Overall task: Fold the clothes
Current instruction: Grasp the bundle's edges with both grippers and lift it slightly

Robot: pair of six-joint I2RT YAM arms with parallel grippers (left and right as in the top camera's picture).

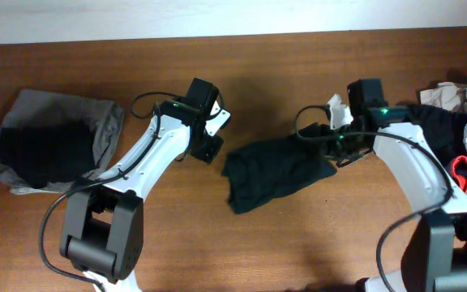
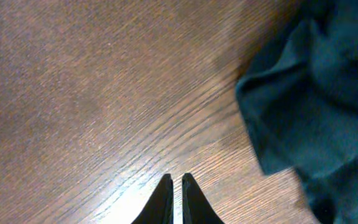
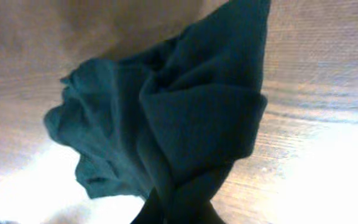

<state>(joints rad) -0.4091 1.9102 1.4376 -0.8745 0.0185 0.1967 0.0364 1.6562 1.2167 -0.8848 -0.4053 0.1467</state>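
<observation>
While the black T-shirt [image 1: 274,174] lies crumpled near the middle of the table [image 1: 298,73], the right gripper [image 1: 336,154] is raised off the table, holding up the shirt's right end with its jaws pinched tight on a bunch of the cloth. The right wrist view confirms it: the dark fabric gathers into folds and narrows to a point right at the fingertips, so that is a firm hold on the shirt. Over on the other side, the left gripper [image 1: 211,150] sits just beside the shirt's left edge. The left wrist view shows its two fingers [image 2: 165,199] drawn almost together over bare wood and holding nothing, with the dark cloth off to their right and apart from them. Out at the far left of the table rests a pile of grey and black cloth [image 1: 51,150]. At the far right edge sits a heap of garments [image 1: 448,130], mostly black with beige on top. A red-trimmed piece [image 1: 464,174] lies beside the right arm.
</observation>
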